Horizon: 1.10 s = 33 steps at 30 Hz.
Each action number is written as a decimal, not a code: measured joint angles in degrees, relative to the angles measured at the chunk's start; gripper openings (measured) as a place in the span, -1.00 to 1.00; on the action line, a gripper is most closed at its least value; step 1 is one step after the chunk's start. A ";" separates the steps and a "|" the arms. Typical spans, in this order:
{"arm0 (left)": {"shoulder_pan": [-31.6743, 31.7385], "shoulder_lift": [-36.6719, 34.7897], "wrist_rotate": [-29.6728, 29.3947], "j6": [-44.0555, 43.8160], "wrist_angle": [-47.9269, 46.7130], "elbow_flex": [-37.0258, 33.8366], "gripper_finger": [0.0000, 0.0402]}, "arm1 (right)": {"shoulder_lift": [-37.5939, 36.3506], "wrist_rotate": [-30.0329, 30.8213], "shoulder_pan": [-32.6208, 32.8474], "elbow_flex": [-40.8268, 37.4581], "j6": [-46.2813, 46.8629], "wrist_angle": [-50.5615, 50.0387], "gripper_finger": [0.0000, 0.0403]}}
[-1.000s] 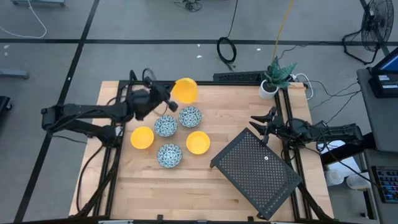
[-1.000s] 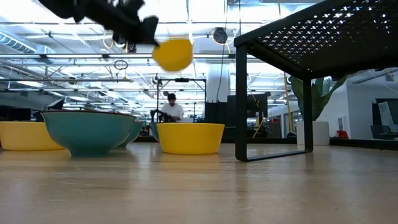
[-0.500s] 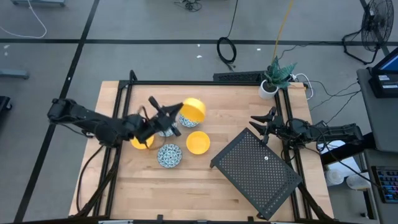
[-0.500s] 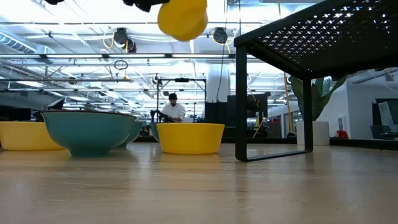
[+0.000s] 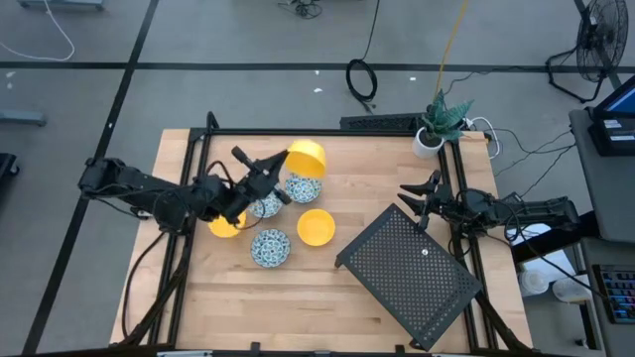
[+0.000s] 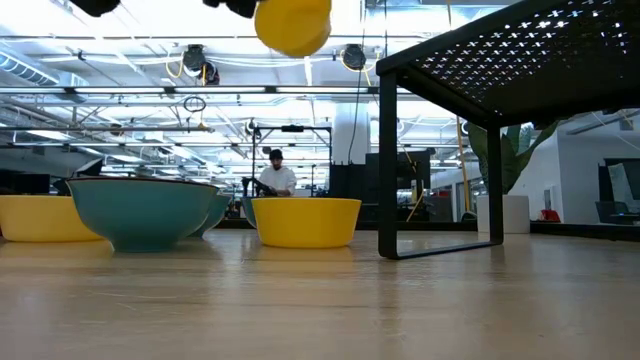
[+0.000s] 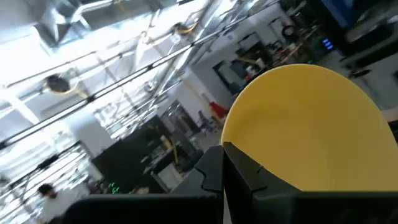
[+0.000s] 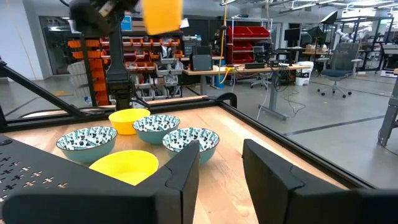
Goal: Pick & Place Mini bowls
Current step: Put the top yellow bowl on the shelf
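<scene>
My left gripper (image 5: 275, 173) is shut on a plain yellow mini bowl (image 5: 307, 159), held high over the far middle of the table; the low view has this bowl (image 6: 292, 24) at its top edge. On the wood rest three blue-and-white patterned bowls (image 5: 303, 186) (image 5: 263, 205) (image 5: 270, 248) and two more yellow bowls (image 5: 316, 227) (image 5: 224, 227), one of the latter partly hidden under my left arm. My right gripper (image 5: 413, 198) waits open at the table's right edge, touching nothing. My left gripper holds the yellow bowl by its rim (image 7: 239, 146) on the side nearest the wrist. One finger (image 7: 249, 180) lies on the inner wall; the other is in view outside the bowl. The fingers reach in from the table's left. The bowl is lifted clear, tipped on its side with its opening toward the wrist.
A black perforated metal rack (image 5: 409, 270) stands on legs over the table's near right part. A white plant pot (image 5: 428, 142) sits at the far right corner. A black frame (image 5: 327, 131) edges the table. Bare wood lies along the near left.
My left gripper has carried the yellow bowl upward, from well above the resting bowls to the low view's top edge, and shifted a little toward the right and near side over the patterned bowls. The bowl has stayed in its hold. The right arm has kept still.
</scene>
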 joint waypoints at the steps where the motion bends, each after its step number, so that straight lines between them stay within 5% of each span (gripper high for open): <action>1: 1.05 0.14 0.00 -0.66 -0.28 0.00 -1.00 | 0.00 0.00 0.00 0.02 0.00 0.36 -0.46; 16: 11.09 6.55 5.37 -1.46 1.89 4.11 -1.00 | 0.03 0.47 -0.12 0.00 4.74 7.34 -0.46; 21: 11.63 10.76 4.67 2.42 1.52 7.26 -1.00 | 1.79 8.67 -0.79 0.83 -1.66 23.62 -0.46; 25: 11.32 14.87 2.42 8.31 1.59 10.51 -1.00 | 8.81 9.99 -0.74 3.47 -1.69 22.73 -0.43; 33: 8.68 20.11 -0.81 16.37 1.59 15.51 -1.00 | 34.31 18.15 -0.76 16.95 -1.19 21.33 -0.17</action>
